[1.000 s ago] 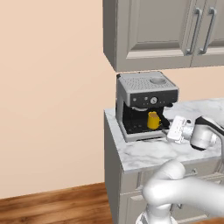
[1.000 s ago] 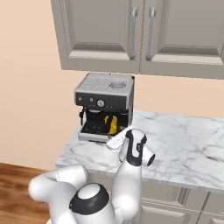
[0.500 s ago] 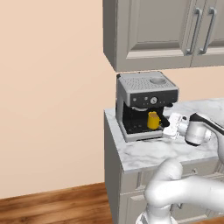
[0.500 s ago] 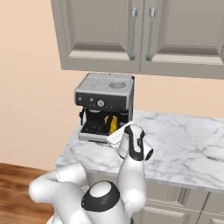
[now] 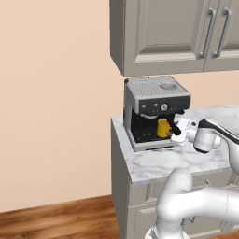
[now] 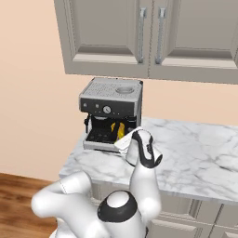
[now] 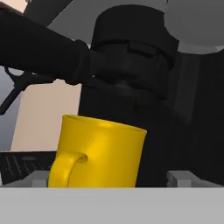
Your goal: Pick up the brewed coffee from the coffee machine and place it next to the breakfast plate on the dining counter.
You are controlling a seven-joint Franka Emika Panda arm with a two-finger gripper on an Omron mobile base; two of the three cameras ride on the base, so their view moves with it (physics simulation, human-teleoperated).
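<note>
Approach phase of the pick-up: the gripper (image 5: pixel 176 132), jaws spread wide and holding nothing, is presented to the front recess of the espresso machine (image 5: pixel 156 100), where the yellow coffee mug (image 5: pixel 163 127) stands on the drip tray beneath the black brew head (image 7: pixel 131 57). The mug (image 7: pixel 100 151) lies directly ahead of the tool and close, between the two fingertips (image 7: pixel 180 176), its handle turned to the tool's left. The next move likely calls for a short advance, then closing on the mug's body without tilting it.
</note>
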